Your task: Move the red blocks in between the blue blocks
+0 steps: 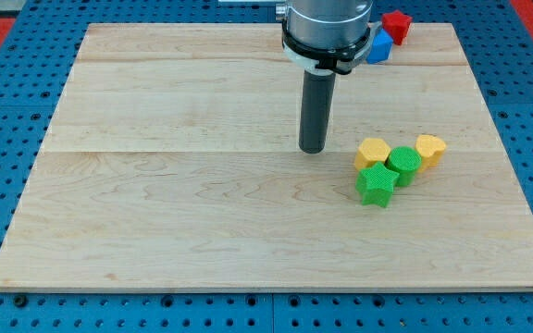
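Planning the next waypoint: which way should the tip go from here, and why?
Probably toward the view's top right. My tip stands left of the yellow and green cluster, far from the red block and the blue block beside it. Only one each of red and blue shows.

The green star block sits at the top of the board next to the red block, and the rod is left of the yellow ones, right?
Not quite. The camera view shows the green star block low in the cluster with the yellow blocks, away from the red block at the view's top. My tip is indeed left of the yellow ones.
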You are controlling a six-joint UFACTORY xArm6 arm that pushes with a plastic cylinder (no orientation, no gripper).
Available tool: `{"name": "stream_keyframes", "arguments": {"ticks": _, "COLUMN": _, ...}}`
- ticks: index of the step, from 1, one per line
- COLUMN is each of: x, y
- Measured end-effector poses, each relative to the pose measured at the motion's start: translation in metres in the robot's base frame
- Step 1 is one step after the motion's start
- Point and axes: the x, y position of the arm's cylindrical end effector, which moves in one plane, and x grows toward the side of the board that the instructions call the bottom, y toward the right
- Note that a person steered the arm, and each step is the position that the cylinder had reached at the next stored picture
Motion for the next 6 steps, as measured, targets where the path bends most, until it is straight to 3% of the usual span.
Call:
{"name": "stream_keyframes", "arguments": {"ticks": 5, "x": -0.001, "y": -0.020}}
{"name": "stream_keyframes", "arguments": {"ticks": 6, "x": -0.053, "y": 0.065}}
